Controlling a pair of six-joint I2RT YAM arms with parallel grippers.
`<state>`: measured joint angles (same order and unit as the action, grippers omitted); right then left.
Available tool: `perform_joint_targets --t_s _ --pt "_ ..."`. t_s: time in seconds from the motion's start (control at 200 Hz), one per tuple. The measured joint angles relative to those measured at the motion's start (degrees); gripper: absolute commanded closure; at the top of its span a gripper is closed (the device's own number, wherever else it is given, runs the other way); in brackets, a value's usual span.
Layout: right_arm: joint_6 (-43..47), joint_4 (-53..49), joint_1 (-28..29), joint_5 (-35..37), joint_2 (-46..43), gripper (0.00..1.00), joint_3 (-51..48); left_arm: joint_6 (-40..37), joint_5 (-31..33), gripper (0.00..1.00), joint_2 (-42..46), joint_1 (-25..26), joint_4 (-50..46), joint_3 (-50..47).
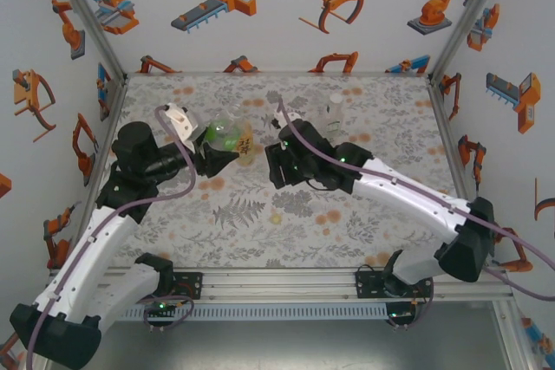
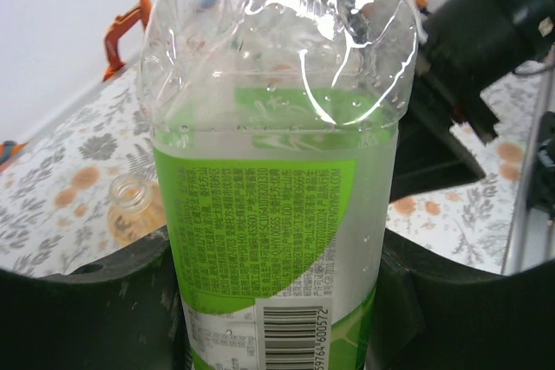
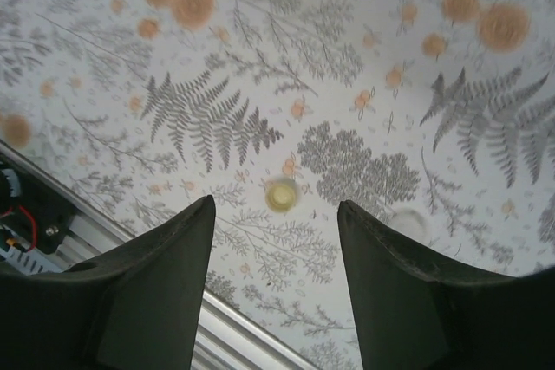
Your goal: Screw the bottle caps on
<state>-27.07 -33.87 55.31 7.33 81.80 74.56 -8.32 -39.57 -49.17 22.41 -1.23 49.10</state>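
Small round pale yellow plastic cap (image 3: 282, 195) lies flat on the flower-patterned desk (image 1: 217, 231), directly below my right jaws, which stand apart and empty above it. A paler round blur just beside it may be the whitish cap; I can't be sure.

Off to the left, my left jaws are clamped on the body of the clear plastic bottle with the green label (image 2: 277, 240). The amber bottle (image 2: 130, 205) stands just beside it, neck open.

I'd call this the cap pick-up. The next move asks me to drop straight down, straddle the cap, close, then carry it to an open neck.

For room, the aluminium rail (image 1: 277, 283) at the near edge is near the cap, so I should descend vertically. Ahead the desk is open, and the slim colourless bottle (image 1: 334, 114) stands well apart at the far side.
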Motion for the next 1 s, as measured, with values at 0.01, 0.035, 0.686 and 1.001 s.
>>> perform_joint_targets --t_s 0.01,0.035,0.686,1.001 --pt "-0.31 -0.02 0.11 0.15 0.28 0.48 -0.2 -0.04 0.26 1.0 0.2 0.0 0.0 -0.15" --pt "-1.01 -0.11 0.5 0.46 1.11 0.49 -0.68 -0.24 0.76 1.0 0.55 0.0 -0.04 -0.42" --pt "-11.65 1.51 5.81 1.33 13.62 0.55 -6.51 -1.64 4.92 1.0 0.98 0.0 -0.15 -0.92" --pt "-12.17 1.49 -2.71 1.16 7.52 0.55 -15.61 -1.66 4.9 1.0 0.52 0.0 -0.35 -0.92"
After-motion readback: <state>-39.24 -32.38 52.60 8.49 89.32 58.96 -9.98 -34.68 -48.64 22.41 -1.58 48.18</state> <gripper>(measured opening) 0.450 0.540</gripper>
